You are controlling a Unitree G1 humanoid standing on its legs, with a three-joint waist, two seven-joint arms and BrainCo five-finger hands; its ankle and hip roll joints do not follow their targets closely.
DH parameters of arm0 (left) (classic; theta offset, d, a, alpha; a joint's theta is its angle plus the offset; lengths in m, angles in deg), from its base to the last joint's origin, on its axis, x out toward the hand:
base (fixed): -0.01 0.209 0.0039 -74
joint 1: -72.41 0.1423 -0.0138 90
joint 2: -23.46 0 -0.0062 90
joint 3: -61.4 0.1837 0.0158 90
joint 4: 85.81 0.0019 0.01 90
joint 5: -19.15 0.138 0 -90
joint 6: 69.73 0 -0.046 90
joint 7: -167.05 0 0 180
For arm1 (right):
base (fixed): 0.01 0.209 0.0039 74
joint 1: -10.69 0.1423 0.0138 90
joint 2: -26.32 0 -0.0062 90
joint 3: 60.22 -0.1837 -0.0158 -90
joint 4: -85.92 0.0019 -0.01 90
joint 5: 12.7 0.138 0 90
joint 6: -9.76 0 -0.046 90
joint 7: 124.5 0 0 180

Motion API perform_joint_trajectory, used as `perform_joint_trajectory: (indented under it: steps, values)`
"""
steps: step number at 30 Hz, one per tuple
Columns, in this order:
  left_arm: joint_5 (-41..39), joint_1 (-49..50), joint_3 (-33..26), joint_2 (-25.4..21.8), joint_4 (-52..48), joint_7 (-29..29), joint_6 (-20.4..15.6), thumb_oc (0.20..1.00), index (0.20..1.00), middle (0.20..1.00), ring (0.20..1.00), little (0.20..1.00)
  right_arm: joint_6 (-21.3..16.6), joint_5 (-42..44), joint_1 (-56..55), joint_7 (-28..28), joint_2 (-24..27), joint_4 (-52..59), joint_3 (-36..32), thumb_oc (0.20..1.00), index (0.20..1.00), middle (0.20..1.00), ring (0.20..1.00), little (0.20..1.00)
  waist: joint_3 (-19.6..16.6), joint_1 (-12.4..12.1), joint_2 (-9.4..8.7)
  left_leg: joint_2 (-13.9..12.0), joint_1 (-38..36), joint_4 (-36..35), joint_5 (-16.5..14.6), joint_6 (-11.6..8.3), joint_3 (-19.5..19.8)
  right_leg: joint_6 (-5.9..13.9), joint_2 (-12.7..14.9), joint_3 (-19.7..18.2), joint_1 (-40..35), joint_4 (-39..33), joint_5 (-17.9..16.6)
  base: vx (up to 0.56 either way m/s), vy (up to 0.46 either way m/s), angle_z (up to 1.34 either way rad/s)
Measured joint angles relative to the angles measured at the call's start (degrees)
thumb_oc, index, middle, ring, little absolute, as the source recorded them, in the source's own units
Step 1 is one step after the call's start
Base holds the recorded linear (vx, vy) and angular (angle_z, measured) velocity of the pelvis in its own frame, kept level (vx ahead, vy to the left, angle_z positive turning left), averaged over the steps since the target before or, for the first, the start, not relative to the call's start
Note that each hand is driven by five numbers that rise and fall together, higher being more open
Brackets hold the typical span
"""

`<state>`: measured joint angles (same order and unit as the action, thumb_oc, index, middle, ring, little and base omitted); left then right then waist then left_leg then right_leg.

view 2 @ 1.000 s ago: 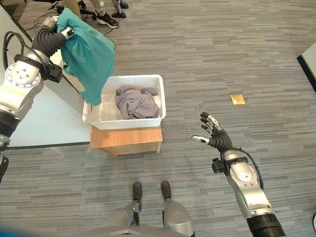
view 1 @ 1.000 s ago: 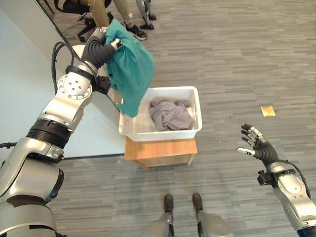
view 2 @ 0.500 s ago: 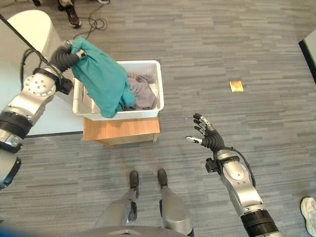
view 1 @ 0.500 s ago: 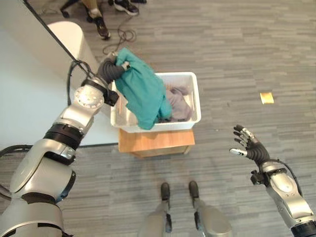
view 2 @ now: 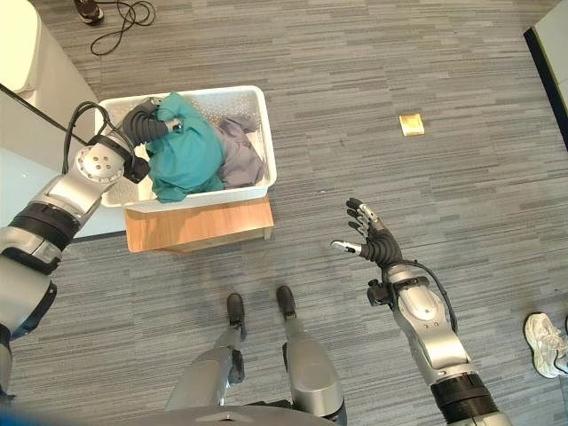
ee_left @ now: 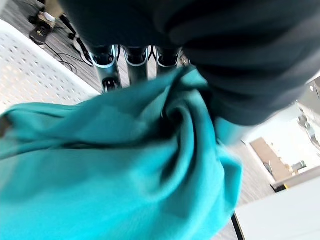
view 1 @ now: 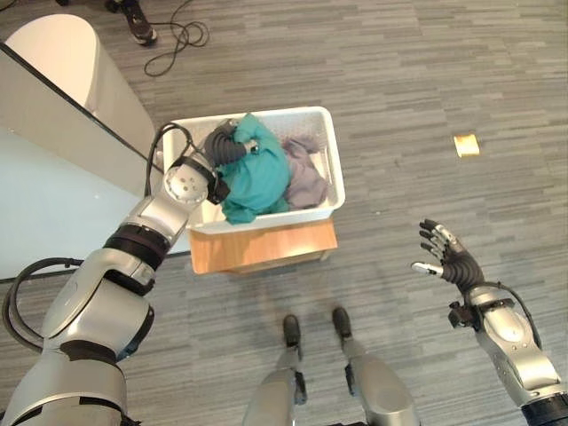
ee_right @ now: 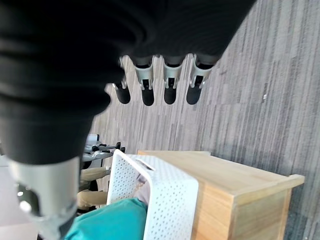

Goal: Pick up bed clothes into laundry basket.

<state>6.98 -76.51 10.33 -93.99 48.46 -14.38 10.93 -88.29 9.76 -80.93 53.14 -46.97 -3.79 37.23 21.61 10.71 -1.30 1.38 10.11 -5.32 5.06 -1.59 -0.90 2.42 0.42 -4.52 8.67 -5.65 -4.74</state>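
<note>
- The teal cloth (view 1: 256, 182), held high a second ago, has been lowered into the white laundry basket (view 1: 330, 158).
- It is gripped by the left robot hand (view 1: 232, 145).
- The basket rests on one low wooden table (view 1: 266, 248) on grey plank floor (view 1: 426, 80).
- Two garments are counted: teal, and grey cloth (view 1: 306, 174).
- The right robot hand (view 2: 373, 240) is held spread wide, well apart.

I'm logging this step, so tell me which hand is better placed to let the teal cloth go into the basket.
Left. The left hand is already inside the white basket, fingers curled in the teal cloth. The right hand hangs open over bare floor, away from it.
</note>
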Motion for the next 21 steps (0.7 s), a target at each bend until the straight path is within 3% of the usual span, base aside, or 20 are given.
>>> perform_joint_trajectory:
  steps: [4,6,9,12,14,15,16,17,18,19,20,21]
  values:
    - [0.0,-0.5,0.0,-0.4,-1.4,0.0,0.0,1.0,1.0,1.0,1.0,1.0,0.0,-0.1,-0.6,0.2,0.0,0.1,-0.6,1.0,1.0,1.0,1.0,1.0,0.0,-0.2,0.06,-0.4,0.0,0.0,0.0,0.0,0.1,-0.23,-0.4,0.2,-0.1,0.0,-0.2,0.0,0.0,0.0]
    - [0.0,-0.7,1.8,-5.3,-10.1,0.1,0.3,1.0,1.0,1.0,1.0,1.0,0.0,-0.1,-0.5,0.2,0.0,0.0,-0.7,1.0,1.0,1.0,1.0,1.0,0.2,-0.5,0.33,-0.5,-0.2,0.0,0.1,0.1,0.4,-0.3,-0.5,0.5,-0.4,0.0,-0.3,0.0,-0.005,0.06]
    - [-1.2,-0.4,0.0,-8.6,-17.7,0.1,-1.3,1.0,1.0,1.0,1.0,1.0,0.0,-0.1,-0.7,-0.2,0.0,0.2,-0.7,1.0,1.0,1.0,1.0,1.0,0.5,-1.8,1.04,-0.5,-1.4,0.0,0.1,0.1,1.1,-0.3,-0.5,1.0,-1.8,0.0,-0.3,0.0,-0.019,0.08]
    - [-4.9,6.7,-10.8,-10.6,-27.2,-0.8,-3.1,1.0,1.0,1.0,1.0,1.0,0.0,-1.6,-0.9,-0.4,0.0,1.0,-1.2,1.0,1.0,1.0,1.0,1.0,0.5,-3.3,1.64,-0.5,-2.6,0.0,0.1,0.08,1.6,-0.28,-0.6,1.2,-3.0,0.0,-0.2,0.0,-0.023,0.03]
    - [-7.7,21.1,-25.0,-10.6,-38.9,-2.3,-4.4,1.0,1.0,1.0,1.0,1.0,0.0,-2.4,-0.8,-0.6,-0.1,1.6,-3.2,1.0,1.0,1.0,1.0,1.0,0.4,-4.3,2.18,-0.5,-3.8,0.0,-0.4,-0.07,2.3,-0.22,-0.5,1.6,-4.4,0.1,0.2,0.0,-0.004,0.09]
    - [-8.0,29.7,-31.2,-9.6,-44.1,-2.6,-5.8,1.0,1.0,1.0,1.0,1.0,-0.1,-2.4,-2.5,-0.3,-0.1,1.7,-6.1,1.0,1.0,1.0,1.0,1.0,0.3,-5.3,2.61,-0.6,-5.1,0.0,-0.9,0.07,3.3,-0.39,-0.7,1.7,-5.5,0.4,0.7,0.01,-0.004,0.29]
    - [-8.0,31.3,-31.9,-8.8,-43.8,-2.7,-6.0,1.0,1.0,1.0,1.0,1.0,-0.1,-2.4,-3.6,-0.1,-0.1,1.6,-7.5,1.0,1.0,1.0,1.0,1.0,0.1,-6.3,3.14,-0.6,-5.4,0.0,-0.8,0.16,3.7,-0.5,-0.7,2.5,-5.8,1.3,1.5,0.03,-0.041,0.39]
    - [-8.9,35.2,-34.1,-6.1,-44.4,-2.8,-5.7,1.0,1.0,1.0,1.0,1.0,0.4,-2.8,-4.4,0.1,-0.5,2.0,-8.1,1.0,1.0,1.0,1.0,1.0,0.5,-7.9,4.17,-0.4,-5.4,-0.1,-1.7,0.13,6.3,0.64,-0.6,2.7,-5.5,5.4,3.2,0.02,-0.044,0.62]
    - [-10.8,41.9,-39.5,2.5,-47.0,-3.2,-5.9,1.0,1.0,1.0,1.0,1.0,0.5,-4.3,-6.2,0.2,-0.6,4.4,-10.0,1.0,1.0,1.0,1.0,1.0,0.7,-8.0,6.25,0.1,-6.4,1.6,-2.2,0.07,8.9,1.45,-0.7,2.1,-3.0,15.5,7.5,0.06,-0.18,1.45]
    - [-13.7,50.3,-40.8,12.5,-47.7,-3.4,-5.9,1.0,1.0,1.0,1.0,1.0,0.5,-4.8,-10.7,0.4,-0.6,5.9,-10.0,1.0,1.0,1.0,1.0,1.0,-0.6,-6.5,7.76,1.6,-9.2,3.9,-3.0,3.5,14.5,1.62,-0.3,0.4,0.8,30.7,13.2,0.04,-0.142,1.95]
    - [-15.2,52.8,-39.9,12.5,-47.9,-3.1,-5.9,1.0,1.0,1.0,1.0,1.0,1.0,-5.4,-11.7,0.3,-1.6,6.5,-9.4,1.0,1.0,1.0,1.0,1.0,-1.7,-7.7,7.6,2.9,-8.7,4.6,-2.4,2.35,19.6,0.56,-2.6,-4.9,2.7,35.8,16.2,0.14,-0.277,2.54]
    - [-16.4,54.0,-40.2,13.9,-47.9,-2.5,-6.2,1.0,1.0,1.0,1.0,1.0,1.0,-6.3,-12.2,0.4,-3.4,6.5,-9.4,1.0,1.0,1.0,1.0,1.0,-2.8,-6.8,8.05,3.2,-6.8,5.8,-3.5,1.98,24.0,-0.93,-6.6,-13.0,2.9,35.6,17.3,0.08,-0.228,2.53]
